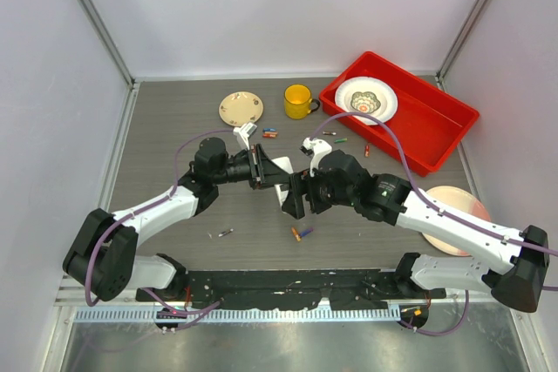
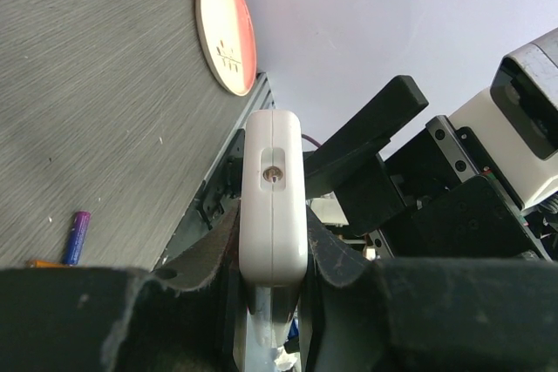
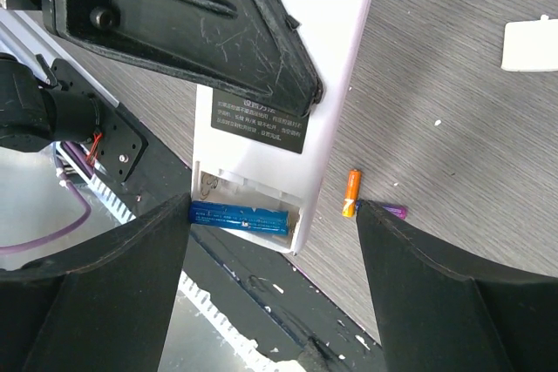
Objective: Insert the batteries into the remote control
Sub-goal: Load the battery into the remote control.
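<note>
- Slim white plastic remote control (image 2: 275,206) is held off the surface above its middle. The left end effector (image 2: 274,259) is clamped tight on its sides.
- Blue cylindrical battery (image 3: 238,216) sits in one slot, with the empty bay (image 3: 251,191) beside it uncovered. A tilt or knock could pop the cell out.
- Right end effector (image 3: 275,215) is wide open, holds nothing and straddles the remote's end. A careless pull-out could clip the remote and twist it in the grip.
- Orange battery (image 3: 350,192) and purple battery (image 3: 391,212) lie loose toward the near edge. They may roll when pinched, or go in with reversed polarity.
</note>
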Action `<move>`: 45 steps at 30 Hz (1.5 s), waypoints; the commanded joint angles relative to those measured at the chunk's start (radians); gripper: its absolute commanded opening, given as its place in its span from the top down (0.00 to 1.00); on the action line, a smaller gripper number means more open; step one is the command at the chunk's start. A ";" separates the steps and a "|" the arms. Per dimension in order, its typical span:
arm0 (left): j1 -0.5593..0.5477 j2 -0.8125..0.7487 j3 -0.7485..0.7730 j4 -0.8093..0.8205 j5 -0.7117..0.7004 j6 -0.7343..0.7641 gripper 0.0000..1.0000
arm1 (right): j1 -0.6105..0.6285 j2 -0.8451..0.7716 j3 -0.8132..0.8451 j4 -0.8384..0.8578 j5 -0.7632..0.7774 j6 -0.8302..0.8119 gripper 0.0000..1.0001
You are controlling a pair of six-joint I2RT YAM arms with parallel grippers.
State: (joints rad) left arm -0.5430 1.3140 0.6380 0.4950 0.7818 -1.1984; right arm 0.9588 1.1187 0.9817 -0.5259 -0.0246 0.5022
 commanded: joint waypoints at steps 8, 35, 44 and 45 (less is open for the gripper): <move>-0.002 -0.016 0.020 0.089 0.077 -0.033 1.00 | -0.025 -0.051 0.003 -0.051 0.049 -0.007 0.19; -0.003 -0.038 0.022 0.201 0.085 -0.128 1.00 | -0.083 -0.051 -0.066 -0.045 0.054 -0.022 0.44; -0.002 -0.038 0.015 0.224 0.085 -0.145 1.00 | -0.104 -0.057 -0.087 -0.019 0.038 -0.014 0.69; -0.003 -0.036 0.015 0.226 0.086 -0.147 1.00 | -0.106 -0.054 -0.089 -0.019 0.038 -0.008 0.73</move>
State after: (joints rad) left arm -0.5419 1.3140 0.6376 0.5884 0.7532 -1.2572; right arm 0.8917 1.0569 0.9321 -0.4530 -0.0925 0.5121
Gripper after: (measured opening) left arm 0.257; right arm 0.568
